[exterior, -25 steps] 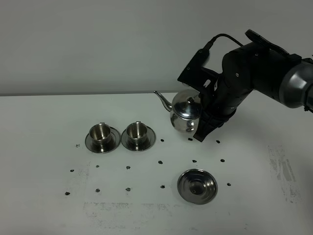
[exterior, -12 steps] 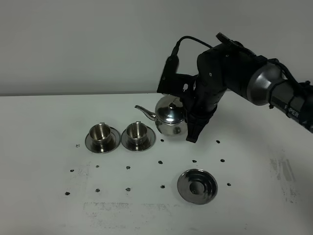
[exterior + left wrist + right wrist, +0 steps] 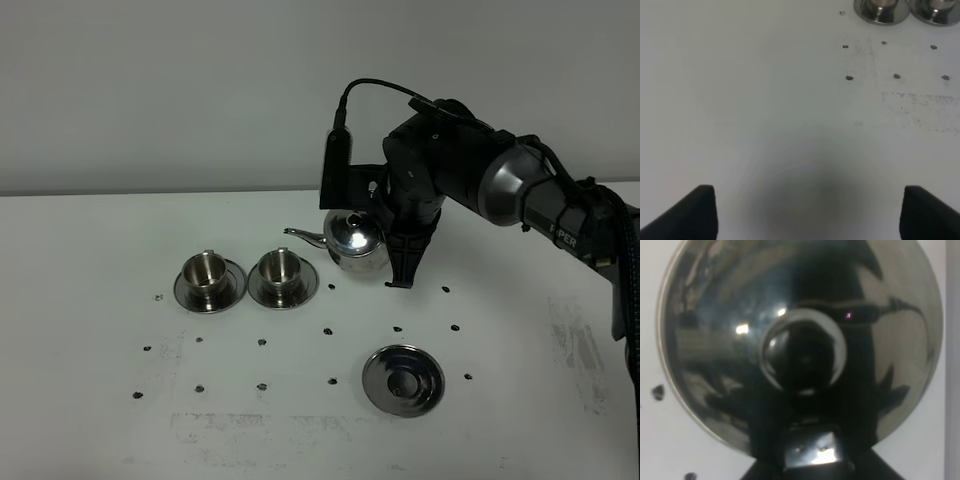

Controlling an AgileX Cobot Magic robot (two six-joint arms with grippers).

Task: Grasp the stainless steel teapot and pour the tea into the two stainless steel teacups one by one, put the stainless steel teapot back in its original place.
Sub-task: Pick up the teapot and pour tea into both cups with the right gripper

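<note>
1. Beside the right gripper (image 3: pixel 398 262), on its side toward the cups, is the teapot (image 3: pixel 355 242). The jaws are closed tight, and I judge that they clamp the handle, which is hidden behind the gripper.
2. The teapot is almost upright and seems to be held off the table (image 3: pixel 100 250). Its spout (image 3: pixel 300 235) points away from the gripper toward the near cup (image 3: pixel 280 266), close to it but not over its rim.
3. The far cup (image 3: pixel 205 270) stands just beyond the near cup, further from the gripper. No dark tea shows in either cup, though they are small in the view.
4. The round disc (image 3: pixel 425 372) lies bare, well apart from the gripper, on the side toward the camera.
5. The left gripper (image 3: pixel 807 212) hangs over bare table with jaws wide and holds nothing. Both cups are far ahead of it.
6. In my judgement the grasp and the lift are done. Both pours are left, and so is the return of the teapot to the disc.
</note>
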